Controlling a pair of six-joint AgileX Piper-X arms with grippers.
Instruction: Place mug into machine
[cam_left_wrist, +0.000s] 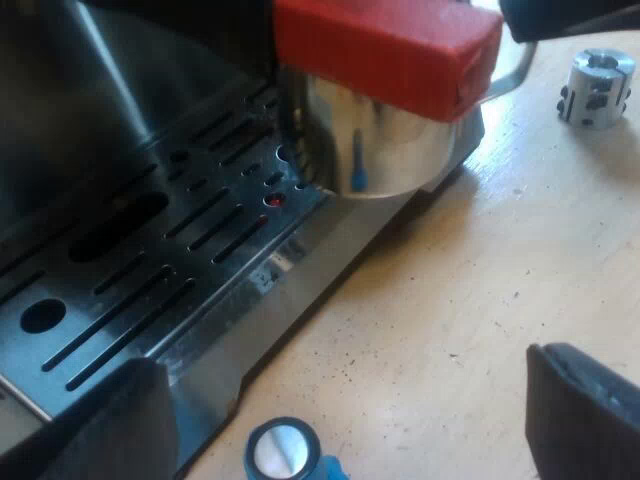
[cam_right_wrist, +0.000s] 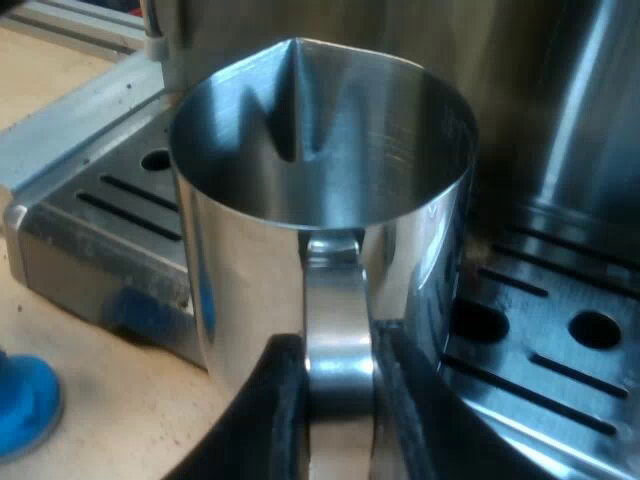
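Note:
A shiny steel mug (cam_right_wrist: 320, 190) with a pouring spout is at the edge of the espresso machine's slotted drip tray (cam_right_wrist: 540, 330). My right gripper (cam_right_wrist: 338, 375) is shut on the mug's handle (cam_right_wrist: 338, 330), one black finger on each side. From the left arm, the mug (cam_left_wrist: 385, 135) appears at the drip tray's (cam_left_wrist: 150, 270) corner, under the holder handle's red end (cam_left_wrist: 385, 50). I cannot tell whether the mug rests on the tray or hangs just above it. My left gripper (cam_left_wrist: 340, 425) is open over the wooden table beside the tray, holding nothing.
A blue tamper (cam_left_wrist: 285, 452) with a metal face lies on the wooden table (cam_left_wrist: 480, 290) near my left gripper, and the blue tamper (cam_right_wrist: 25, 400) also sits near the mug. A small metal clamp collar (cam_left_wrist: 597, 87) rests on the table beyond the mug.

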